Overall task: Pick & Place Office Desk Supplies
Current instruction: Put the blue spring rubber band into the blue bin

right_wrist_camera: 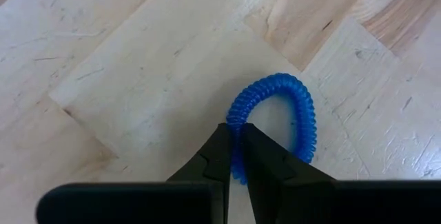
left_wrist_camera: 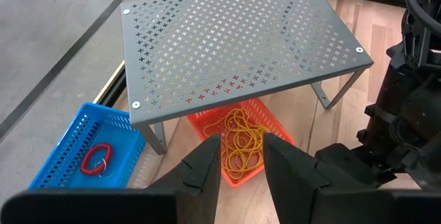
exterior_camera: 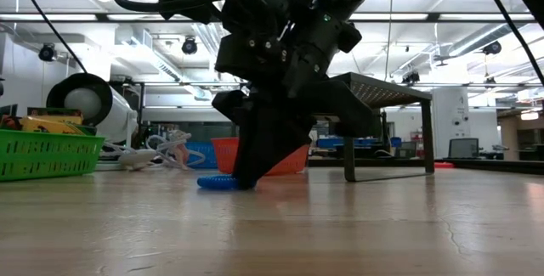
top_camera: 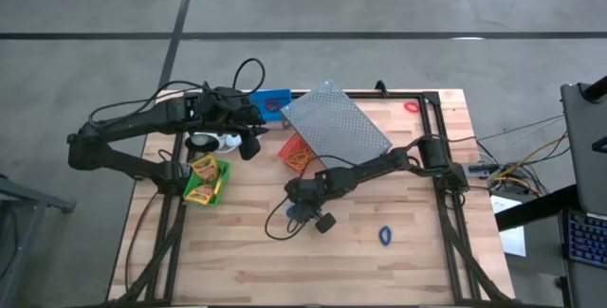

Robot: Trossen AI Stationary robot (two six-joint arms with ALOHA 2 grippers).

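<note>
Blue ring band (right_wrist_camera: 275, 117) sits pinched in the right claw (right_wrist_camera: 236, 156) on the table.

I work in a big open lab hall: beyond my wooden table (exterior_camera: 340, 225) run bare ceiling ducts, strip lights (exterior_camera: 442, 17), and a monitor (exterior_camera: 463, 147).

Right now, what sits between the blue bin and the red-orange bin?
In the left wrist view, a leg of the grey rack stands between the blue bin and the red-orange bin.
</note>
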